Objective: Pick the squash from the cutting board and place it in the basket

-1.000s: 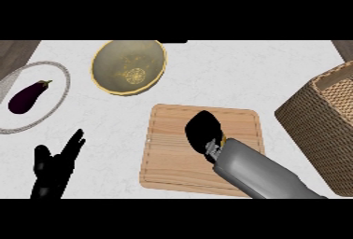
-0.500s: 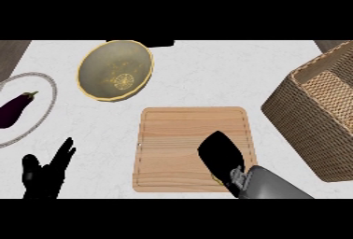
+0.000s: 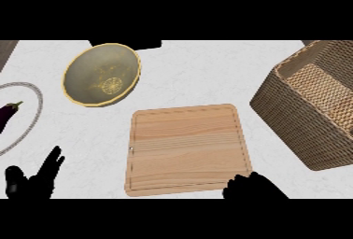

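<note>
The board (image 3: pixel 186 148) sits in the middle of the white surface (image 3: pixel 200 74). Its top is bare wood. I cannot see the squash on it or anywhere else in this view.

The right robot hand (image 3: pixel 250 188) shows at 5 o'clock, at the low edge, just past the board's lower right corner. Half a second ago it was higher up, lying over the right part of the board. Now it has pulled back down, and only a dark lump of it shows. I cannot tell if it is open or closed, or if it holds anything.

The left robot hand (image 3: pixel 34 179) is at 7 o'clock on the surface. It is open, with its fingers straight and pointing up. It rests there, as it did before.

The basket (image 3: pixel 303 116) is at 3 o'clock, well to the right of the board. More of it shows now than before, and you can see down inside it. I see only woven floor in there.

A yellow bowl (image 3: pixel 102 74) is at 11 o'clock. A plate (image 3: pixel 31 116) is at 9 o'clock, cut off by the left edge, with a purple eggplant (image 3: pixel 8 114) on it. Everything has slid a bit in the view since the earlier frame.
</note>
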Robot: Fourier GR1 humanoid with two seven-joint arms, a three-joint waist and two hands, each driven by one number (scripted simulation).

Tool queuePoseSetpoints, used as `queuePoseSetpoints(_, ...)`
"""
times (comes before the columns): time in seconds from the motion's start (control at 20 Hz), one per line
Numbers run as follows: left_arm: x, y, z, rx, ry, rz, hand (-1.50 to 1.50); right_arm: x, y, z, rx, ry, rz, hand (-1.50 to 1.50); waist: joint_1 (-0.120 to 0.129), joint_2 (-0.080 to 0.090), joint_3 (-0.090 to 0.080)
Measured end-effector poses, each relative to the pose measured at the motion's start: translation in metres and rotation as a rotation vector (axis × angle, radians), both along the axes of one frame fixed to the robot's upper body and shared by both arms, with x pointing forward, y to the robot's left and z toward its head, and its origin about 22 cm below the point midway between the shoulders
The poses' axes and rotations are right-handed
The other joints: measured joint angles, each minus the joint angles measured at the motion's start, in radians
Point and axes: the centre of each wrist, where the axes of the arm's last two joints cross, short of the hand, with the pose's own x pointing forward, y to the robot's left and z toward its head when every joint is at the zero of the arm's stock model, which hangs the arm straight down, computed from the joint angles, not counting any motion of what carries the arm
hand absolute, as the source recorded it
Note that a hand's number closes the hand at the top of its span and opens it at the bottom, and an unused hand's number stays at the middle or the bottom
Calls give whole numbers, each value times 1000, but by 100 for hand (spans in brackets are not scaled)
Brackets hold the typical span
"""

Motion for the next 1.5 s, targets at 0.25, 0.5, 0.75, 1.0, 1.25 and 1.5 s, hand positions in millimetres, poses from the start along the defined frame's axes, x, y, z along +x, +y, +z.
queuePoseSetpoints(0.25,-5,2,2,0,-8,8,0,-27,1,35,472,40,-86,150,-12,10,1)
queuePoseSetpoints(0.5,-3,0,4,3,-20,-1,0,-39,-20,72,708,-42,-179,150,4,13,-3)
queuePoseSetpoints(0.75,2,-3,4,5,-29,-22,0,-31,-47,88,741,-153,-299,150,22,17,-5)
queuePoseSetpoints(1.0,5,-1,6,2,-31,-44,0,-22,-74,109,788,-216,-411,150,39,18,-7)
queuePoseSetpoints(1.25,9,-4,6,3,-36,-70,0,-19,-99,145,860,-236,-477,150,58,19,-8)
queuePoseSetpoints(1.5,18,-8,6,6,-39,-100,0,-4,-138,183,871,-243,-540,150,86,21,-8)
